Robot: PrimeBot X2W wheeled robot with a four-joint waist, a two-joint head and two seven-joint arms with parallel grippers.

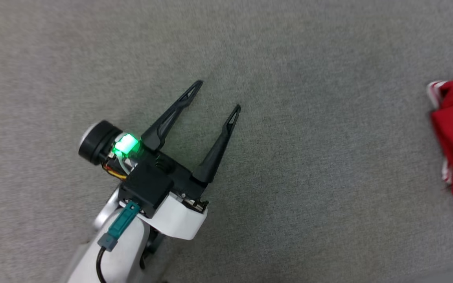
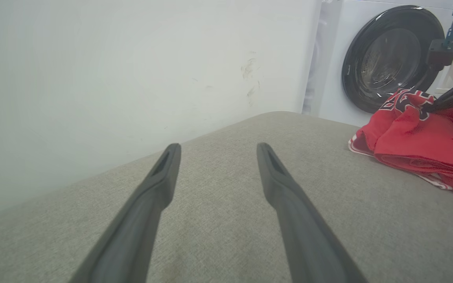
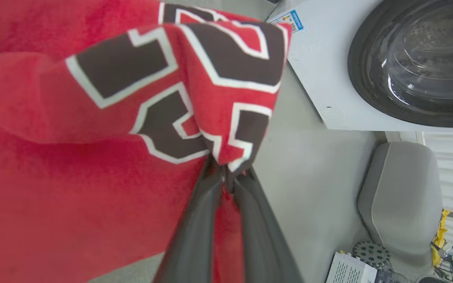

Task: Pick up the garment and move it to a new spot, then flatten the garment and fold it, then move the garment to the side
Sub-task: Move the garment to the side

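Closest in, the right claw (image 3: 228, 175) is pinched almost fully shut on a bunched fold of the garment (image 3: 73, 177). Its two dark fingers (image 3: 195, 232) meet just under the black, white-outlined lettering (image 3: 226, 59). The red cloth spreads away from those tips and to their left, with more of it showing in the narrow gap between the fingers. The left claw (image 1: 218, 94) has hold of nothing. Its jaws are spread wide, and it is poised over a bare stretch of the grey cloth-covered desk (image 1: 289, 196), with its tips well clear of the surface. In the head view a green light (image 1: 126, 144) glows on the wrist behind those fingers, and a teal plug (image 1: 122, 224) is set into the pale forearm. Well off to the right of the left claw, the garment is a crumpled heap on the desk, with striped red-and-white trim at its near edge. Its upper folds are gathered up at the dark fingers of the other arm. Ahead of the left claw the desk ends at a rounded edge, with a pale scuffed wall (image 2: 132, 78) beyond. Farther off, past the garment, stands a white washing machine (image 2: 334, 59) with a round dark door. To the right of the right claw's fingers is what looks like a grey padded seat (image 3: 399, 196), among small clutter too blurred to name.
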